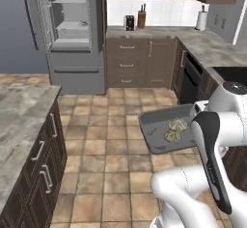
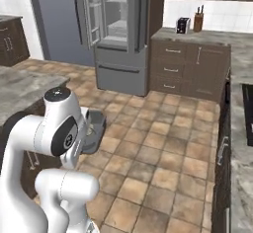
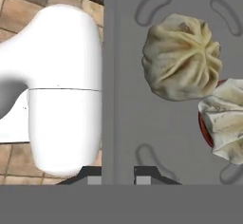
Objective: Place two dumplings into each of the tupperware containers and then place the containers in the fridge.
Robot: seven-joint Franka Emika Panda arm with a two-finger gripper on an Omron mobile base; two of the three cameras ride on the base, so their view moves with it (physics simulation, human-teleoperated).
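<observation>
One tupperware container [image 1: 157,125] hangs level in the air over the tiled floor, beside my arm. Two dumplings [image 1: 174,129] lie side by side in it. In the hand view the tray's grey floor [image 3: 137,114] shows close up with one pleated dumpling [image 3: 182,57] and a second dumpling [image 3: 228,118] at the right edge. My gripper [image 3: 118,176] is shut on the tray's near wall, one fingertip on each side. From the right base view the container [image 2: 98,123] pokes out from behind my arm. The fridge [image 1: 72,34] stands at the back with its upper doors open and pale shelves showing; it is also in the right base view [image 2: 116,24].
A stone-topped island [image 1: 21,111] with dark drawers is close on the left. Wooden cabinets line the back wall under a counter [image 1: 144,31] holding a toaster [image 1: 129,22] and a knife block [image 1: 141,18]. An oven front [image 1: 192,77] sits on the right. Open tile floor [image 1: 111,125] lies towards the fridge.
</observation>
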